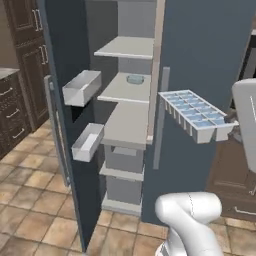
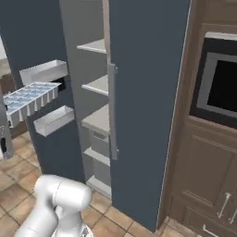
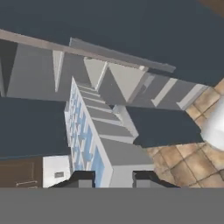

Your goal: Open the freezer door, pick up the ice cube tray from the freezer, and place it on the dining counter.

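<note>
White, rigid plastic ice cube tray with pale-blue cells hung in the air outside the open slate-blue freezer, our gripper clamped on 1 short end; we judged it light, slippery, and prone to tilting.

You can see flat grey shelves inside the open freezer. On the second shelf from the top sits a small pale-teal container. Under it all is a brown tiled floor.
</note>
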